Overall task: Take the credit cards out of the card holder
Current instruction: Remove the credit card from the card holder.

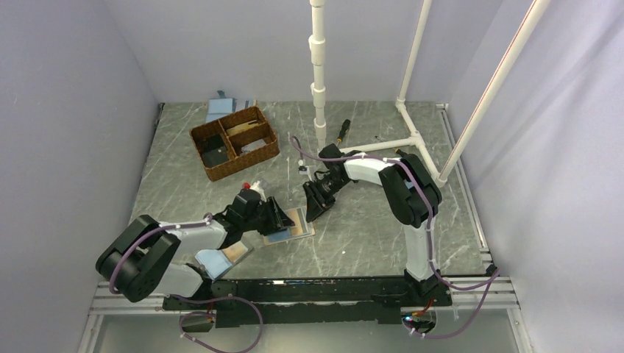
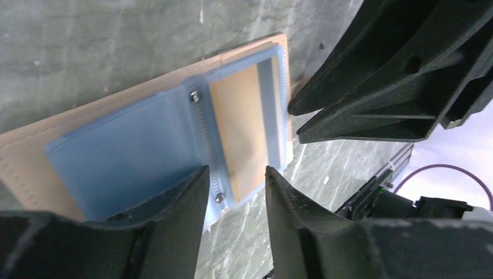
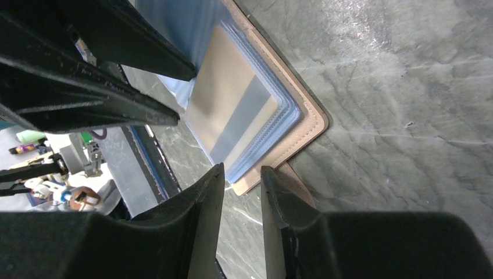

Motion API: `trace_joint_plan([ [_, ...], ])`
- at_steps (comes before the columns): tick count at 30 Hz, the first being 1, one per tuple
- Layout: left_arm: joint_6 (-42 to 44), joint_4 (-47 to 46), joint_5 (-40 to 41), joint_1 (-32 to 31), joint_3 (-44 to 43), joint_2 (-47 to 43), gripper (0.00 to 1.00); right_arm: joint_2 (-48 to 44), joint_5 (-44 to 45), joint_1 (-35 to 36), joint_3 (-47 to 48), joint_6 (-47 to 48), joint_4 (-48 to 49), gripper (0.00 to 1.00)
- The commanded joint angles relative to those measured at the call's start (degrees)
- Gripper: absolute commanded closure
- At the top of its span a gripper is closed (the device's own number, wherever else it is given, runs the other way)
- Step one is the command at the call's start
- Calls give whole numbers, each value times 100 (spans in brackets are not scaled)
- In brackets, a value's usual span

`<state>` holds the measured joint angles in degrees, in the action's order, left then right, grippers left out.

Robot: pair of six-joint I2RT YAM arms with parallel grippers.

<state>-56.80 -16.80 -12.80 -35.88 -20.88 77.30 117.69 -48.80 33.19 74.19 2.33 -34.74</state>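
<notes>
Your card holder (image 1: 291, 228) lies opened flat on the table (image 1: 368, 235), between the two grippers, with its tan edging showing around the clear blue sleeves (image 2: 128, 151). A tan card (image 2: 244, 133) with a grey stripe sits fully inside the top sleeve. You can see no card lying loose on the table, so I judge the job barely begun: every card the pictures show is yet to be pulled. Your left gripper (image 2: 237, 192) hangs low over the riveted spine of the sleeves, jaws apart with nothing between them, and its arm stretches in low from the left. Your right gripper (image 3: 241, 177) points down just off the holder's opposite corner, jaws parted by a narrow gap and empty. Its arm is bent high at the elbow and reaches back toward the middle.
</notes>
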Motion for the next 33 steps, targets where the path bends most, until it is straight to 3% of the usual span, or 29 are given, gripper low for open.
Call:
trace_joint_plan([
  [1,23,-172,-65,-7,15,328,50,166,-503,51,78,-103,212,68],
  [8,-17,-418,-179,-7,0,880,49,231,-967,48,78,-206,289,71],
  [11,-35,-391,-168,-7,-22,1055,63,191,-964,38,86,-181,284,71],
  [14,33,-142,-72,-8,-87,1211,86,154,-846,38,87,-155,284,72],
  [19,92,34,70,-7,-31,1420,99,127,-837,5,70,-198,315,72],
  [26,13,-682,-267,-3,103,1710,97,95,-1633,-5,-42,-523,577,75],
  [33,-59,-1492,-730,2,246,1752,66,77,-1978,-72,-179,-827,878,75],
])
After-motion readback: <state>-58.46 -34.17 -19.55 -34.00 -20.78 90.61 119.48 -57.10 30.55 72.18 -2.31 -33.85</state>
